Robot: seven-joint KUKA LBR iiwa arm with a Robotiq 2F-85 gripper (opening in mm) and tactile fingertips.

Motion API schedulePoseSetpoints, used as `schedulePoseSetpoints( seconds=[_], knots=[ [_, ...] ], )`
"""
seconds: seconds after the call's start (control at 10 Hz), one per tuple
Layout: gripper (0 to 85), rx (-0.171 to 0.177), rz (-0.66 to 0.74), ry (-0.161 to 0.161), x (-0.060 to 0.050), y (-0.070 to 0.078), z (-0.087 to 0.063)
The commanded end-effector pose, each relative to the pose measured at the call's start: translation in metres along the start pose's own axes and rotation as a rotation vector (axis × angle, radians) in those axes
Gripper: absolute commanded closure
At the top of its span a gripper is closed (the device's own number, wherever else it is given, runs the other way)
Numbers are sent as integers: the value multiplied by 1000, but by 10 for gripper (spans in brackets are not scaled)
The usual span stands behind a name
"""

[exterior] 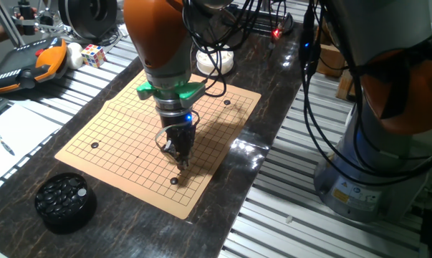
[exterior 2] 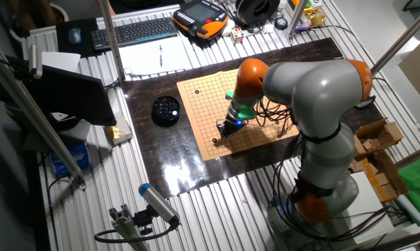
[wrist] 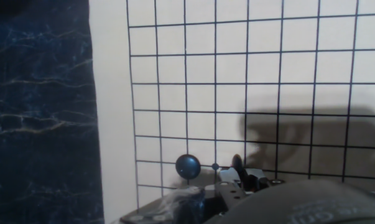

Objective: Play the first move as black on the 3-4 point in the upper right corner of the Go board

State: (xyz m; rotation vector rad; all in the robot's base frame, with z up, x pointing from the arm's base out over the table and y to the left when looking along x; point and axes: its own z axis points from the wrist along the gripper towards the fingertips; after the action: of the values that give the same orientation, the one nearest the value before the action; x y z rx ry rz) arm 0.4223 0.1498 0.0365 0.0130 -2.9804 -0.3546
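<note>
While the arm stands low over one corner of the grid, the scene reads as follows.

Progress: a black stone (wrist: 188, 166) lies on the Go board (exterior: 122, 129) just beside the gripper (exterior: 181, 161), near a corner. I judge the placing step as not yet done, with another black stone still held in the gripper.

Stone position: in the hand view it sits on or very near a line crossing, a few lines in from the board's edge. Whether that crossing is the 3-4 point I cannot confirm, since the bottom edge is hidden by the hand.

Tool state: the fingertips (wrist: 237, 167) show only partly at the bottom of the hand view, just beside the stone. It looks free of them, with the jaws shut on the other one, but I cannot tell whether they touch it.

Other marks: dark round spots (exterior: 94, 145) show near the remaining corners; stones or printed dots, too small to say.

Container: a round black bowl (exterior: 65, 201) sits on the dark table (exterior: 273, 86) off the board's corner, filled with dark glossy pieces, likely the black stones.

Second container: a white round dish (exterior: 216, 60) beyond the far edge; contents not visible.
</note>
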Motion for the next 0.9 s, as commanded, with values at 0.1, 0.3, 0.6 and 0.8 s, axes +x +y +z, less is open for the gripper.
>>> schedulePoseSetpoints(
  seconds=[0.1, 0.3, 0.6, 0.8],
  knots=[
    [670, 5, -2, -3, 0, -1, 0],
    [637, 15, 4, -5, 0, -1, 0],
    [630, 15, 8, -7, 0, -1, 0],
    [633, 14, 11, -10, 0, -1, 0]
  ],
)
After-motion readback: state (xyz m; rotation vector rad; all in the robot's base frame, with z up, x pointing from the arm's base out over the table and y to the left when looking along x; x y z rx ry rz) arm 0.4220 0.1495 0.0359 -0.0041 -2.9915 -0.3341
